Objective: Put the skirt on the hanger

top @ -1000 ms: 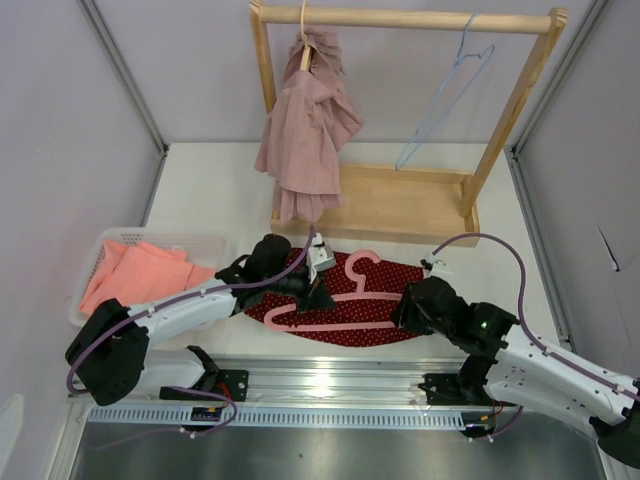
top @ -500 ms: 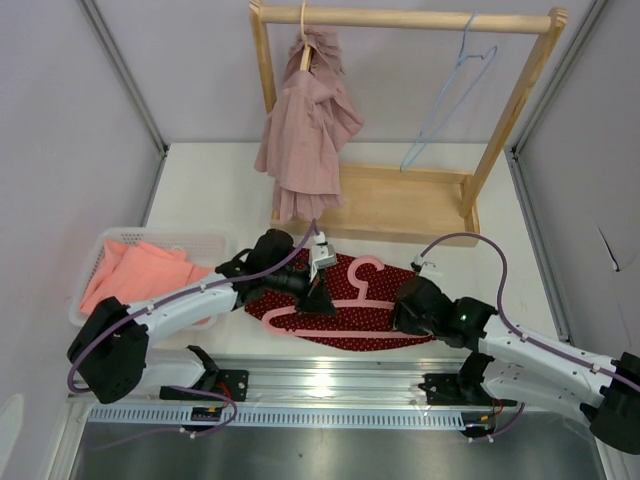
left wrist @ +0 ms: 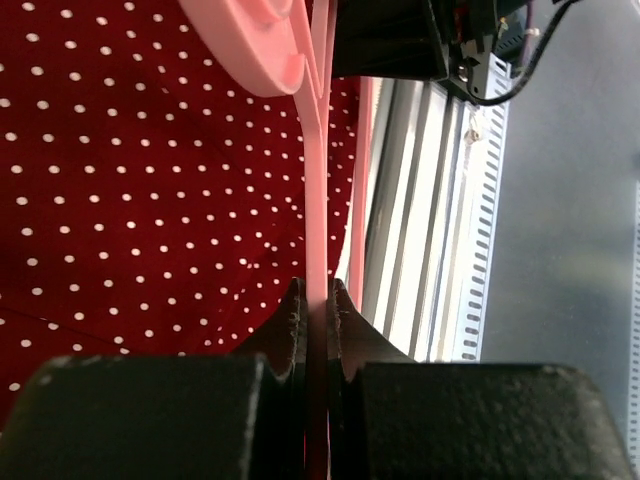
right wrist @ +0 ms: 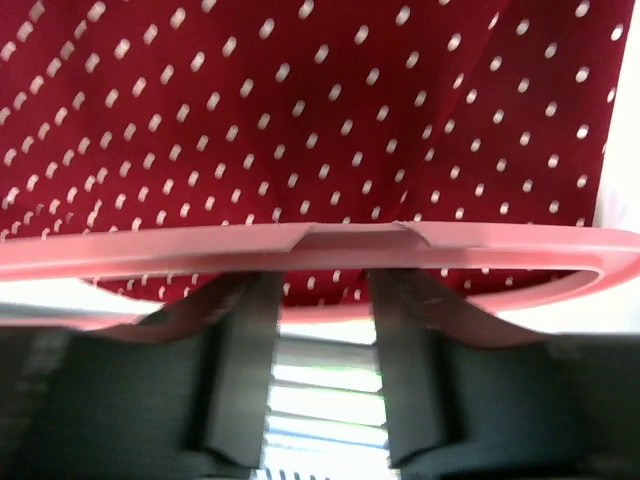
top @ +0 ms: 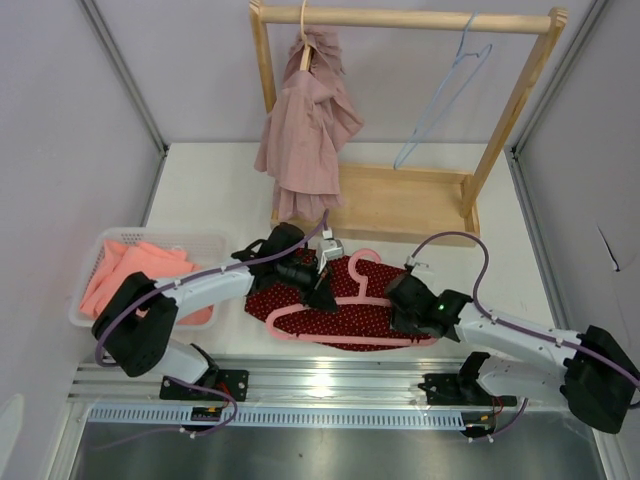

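Left claw (left wrist: 317,305) clamps the hanger (left wrist: 318,180) (arm low over the skirt (left wrist: 150,200)); right claw (right wrist: 322,285) gapes at its bar.

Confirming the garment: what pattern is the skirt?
Skirt: dark red, white dots; left wrist view.

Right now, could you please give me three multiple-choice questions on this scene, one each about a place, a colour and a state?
1. Where does the pink hanger lie?
A) hung on the wooden rack
B) on the spotted skirt
C) held high in the air

2. What colour is the bare hanger on the rack?
A) light blue
B) black
C) green

3. How is the left gripper?
A) open
B) shut on the skirt
C) shut on the pink hanger

Answers:
1 B, red dotted cloth shows beneath it.
2 A, its thin wire is pale blue.
3 C, the fingers pinch its bar in the left wrist view.
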You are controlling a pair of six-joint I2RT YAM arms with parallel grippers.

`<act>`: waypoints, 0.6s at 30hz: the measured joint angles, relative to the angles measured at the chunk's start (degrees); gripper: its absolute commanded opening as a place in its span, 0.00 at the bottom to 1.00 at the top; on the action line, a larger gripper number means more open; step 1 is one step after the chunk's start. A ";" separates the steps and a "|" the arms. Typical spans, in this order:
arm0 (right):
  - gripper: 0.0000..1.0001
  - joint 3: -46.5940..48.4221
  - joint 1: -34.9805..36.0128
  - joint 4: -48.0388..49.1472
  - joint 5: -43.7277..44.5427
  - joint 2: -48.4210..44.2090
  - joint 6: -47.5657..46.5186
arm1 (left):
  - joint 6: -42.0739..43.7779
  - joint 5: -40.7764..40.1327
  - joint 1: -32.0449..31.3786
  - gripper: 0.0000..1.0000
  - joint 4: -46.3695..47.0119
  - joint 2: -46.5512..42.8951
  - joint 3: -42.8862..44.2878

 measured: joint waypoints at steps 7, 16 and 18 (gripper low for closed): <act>0.23 -0.81 -0.87 6.47 1.07 8.48 0.20 | -0.61 -2.49 0.72 0.00 -1.81 6.34 4.52; 0.27 -0.72 -8.79 13.81 -0.48 10.71 -1.66 | -1.81 -6.91 0.96 0.00 1.07 7.78 4.70; 0.28 -0.72 -12.37 14.93 -1.55 10.95 -3.04 | -2.16 -8.70 1.05 0.00 2.12 7.78 4.70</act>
